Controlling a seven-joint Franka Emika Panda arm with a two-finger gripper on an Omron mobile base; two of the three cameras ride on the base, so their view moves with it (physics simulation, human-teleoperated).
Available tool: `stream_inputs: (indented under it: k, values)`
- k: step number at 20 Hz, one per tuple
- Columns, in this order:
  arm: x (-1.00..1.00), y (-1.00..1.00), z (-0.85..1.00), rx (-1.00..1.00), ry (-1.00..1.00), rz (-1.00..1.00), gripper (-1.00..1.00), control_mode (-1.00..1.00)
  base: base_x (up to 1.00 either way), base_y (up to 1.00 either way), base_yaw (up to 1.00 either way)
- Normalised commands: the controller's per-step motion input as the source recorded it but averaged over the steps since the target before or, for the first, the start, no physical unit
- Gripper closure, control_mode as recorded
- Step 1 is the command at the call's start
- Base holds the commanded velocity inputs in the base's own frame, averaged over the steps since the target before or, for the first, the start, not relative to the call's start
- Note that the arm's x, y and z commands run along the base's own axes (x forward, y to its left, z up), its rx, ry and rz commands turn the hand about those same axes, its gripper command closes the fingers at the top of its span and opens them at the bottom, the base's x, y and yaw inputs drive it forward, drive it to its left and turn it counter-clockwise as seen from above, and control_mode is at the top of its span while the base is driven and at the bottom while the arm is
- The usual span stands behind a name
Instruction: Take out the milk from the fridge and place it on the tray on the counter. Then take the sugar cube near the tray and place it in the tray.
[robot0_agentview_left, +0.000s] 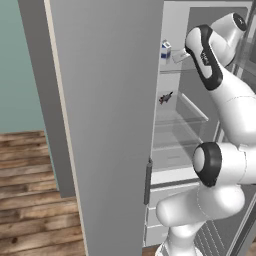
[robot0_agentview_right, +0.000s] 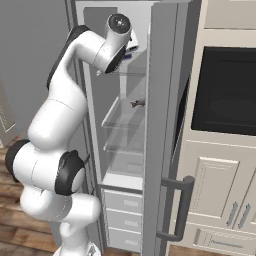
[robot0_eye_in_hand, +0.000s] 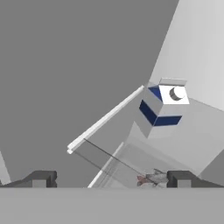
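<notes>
The fridge stands open, its wide grey door (robot0_agentview_left: 110, 125) swung out toward me. On its top glass shelf sits the milk (robot0_agentview_left: 165, 50), a small white carton with a blue band, upright near the shelf's left end. In the hand view the milk (robot0_eye_in_hand: 164, 109) lies ahead and to the right of my gripper (robot0_eye_in_hand: 110, 179), well beyond the fingertips (robot0_eye_in_hand: 181, 178). The jaws stand wide apart with nothing between them. My arm reaches high into the fridge, and its hand partly covers the milk (robot0_agentview_right: 132, 46). The tray, the counter and the sugar cube are out of view.
A small dark reddish item (robot0_agentview_left: 165, 97) lies on the second glass shelf, one level below the milk. White drawers (robot0_agentview_right: 122, 205) fill the fridge's bottom. A second fridge door (robot0_agentview_right: 160, 150) stands open on the right, beside a built-in oven (robot0_agentview_right: 225, 90) and cream cabinets.
</notes>
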Motion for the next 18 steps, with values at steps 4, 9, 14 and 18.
stream_inputs:
  k: [4, 9, 14, 18]
  values:
    - [0.41, -0.12, 0.0, 0.01, 0.02, 0.0, -1.0, -1.0, 0.0, 0.0, 0.0]
    - [0.4, -0.18, 0.0, 0.0, 0.03, 0.05, -1.0, -1.0, 0.0, 0.0, 0.0]
    - [0.39, -0.22, 0.0, 0.01, 0.01, 0.06, -1.0, -1.0, 0.0, 0.0, 0.0]
    - [0.41, -0.1, 0.0, 0.02, 0.0, 0.09, -1.0, -1.0, 0.0, 0.0, 0.0]
